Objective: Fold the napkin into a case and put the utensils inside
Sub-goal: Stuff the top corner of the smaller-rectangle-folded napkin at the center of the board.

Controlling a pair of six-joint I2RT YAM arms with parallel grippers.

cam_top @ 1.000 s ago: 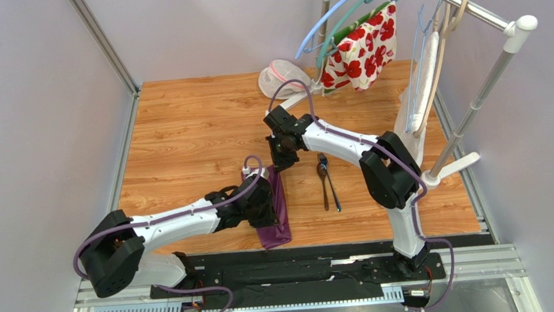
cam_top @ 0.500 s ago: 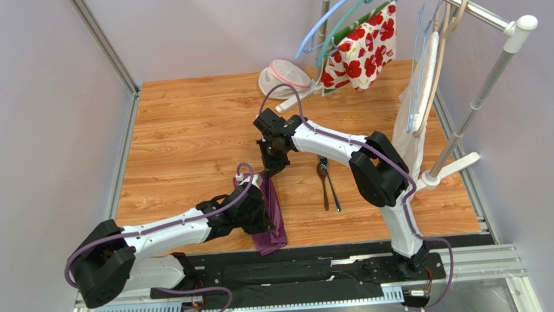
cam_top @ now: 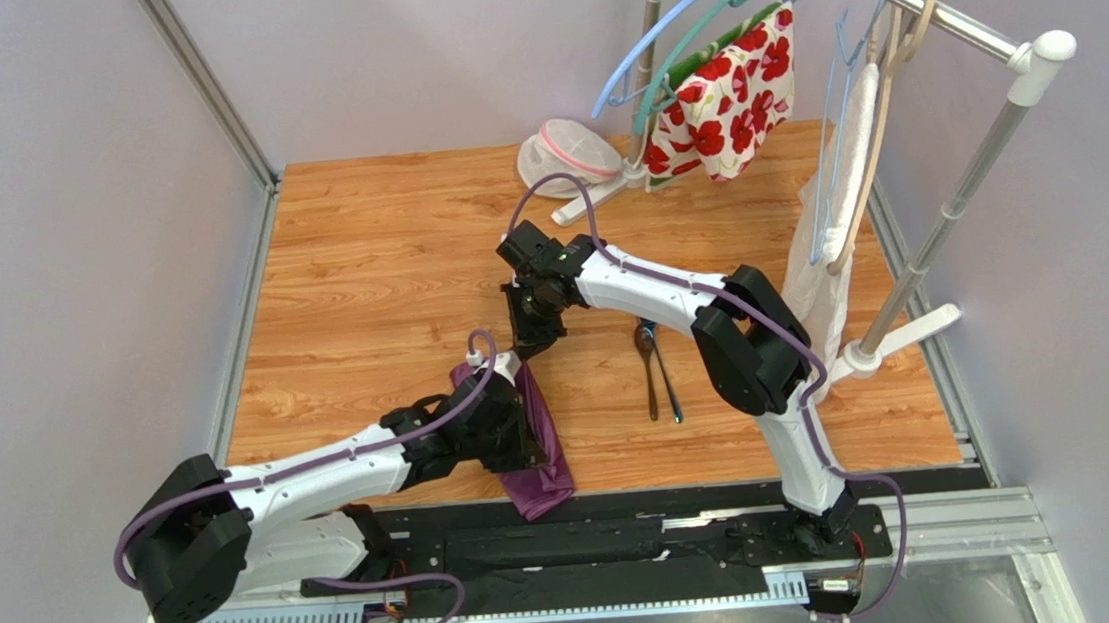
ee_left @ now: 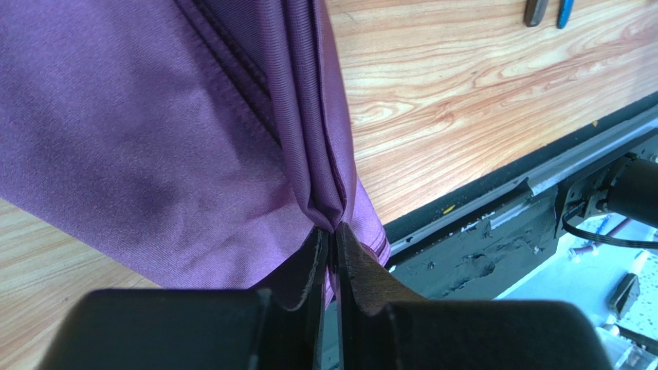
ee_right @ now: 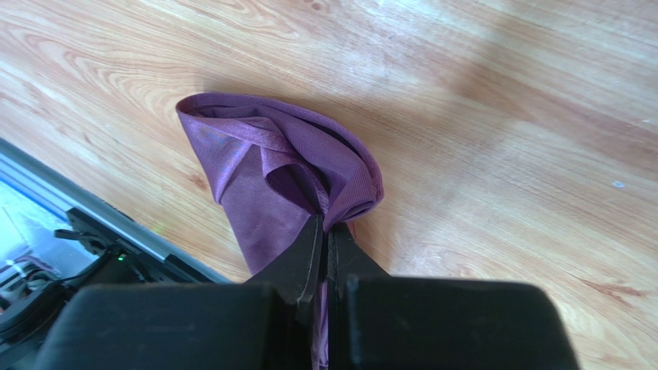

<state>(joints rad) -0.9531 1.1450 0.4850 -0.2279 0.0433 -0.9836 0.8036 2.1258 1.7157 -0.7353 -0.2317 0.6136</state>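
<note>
The napkin (cam_top: 543,466) lies as a narrow plum strip near the 6 o'clock edge of the wooden table (cam_top: 360,253). It runs from roughly 11 o'clock to 5 o'clock, its near end reaching the black rail (cam_top: 638,508). From above most of it is hidden. The left arm's wrist covers its middle, so only a small corner at the 11 o'clock end and a wider tail at 5 o'clock show. How many layers it has cannot be told.

In the left wrist view the napkin (ee_left: 147,146) is cut off by the top and left edges. Its weave is finely ribbed and smooth, and several stacked hems converge on one pinch point. In the right wrist view the napkin (ee_right: 262,177) has its end puckered into a rounded hood with soft folds.

The left gripper (ee_left: 332,231) is clamped on the stacked hems, its fingers almost touching with cloth between them. The right gripper (ee_right: 326,225) pinches the 11 o'clock end, fingers together on the fabric.

The utensils (cam_top: 655,368) lie side by side on bare wood at 3 o'clock of the napkin, apart from it. The spoon bowl is at their 12 o'clock end. In the left wrist view only their ends show, cut off by the top edge.

At the table's 12 o'clock edge sits a white mesh pouch (cam_top: 562,153). At 1 o'clock a flowered cloth (cam_top: 720,94) hangs from a rack (cam_top: 926,8).
</note>
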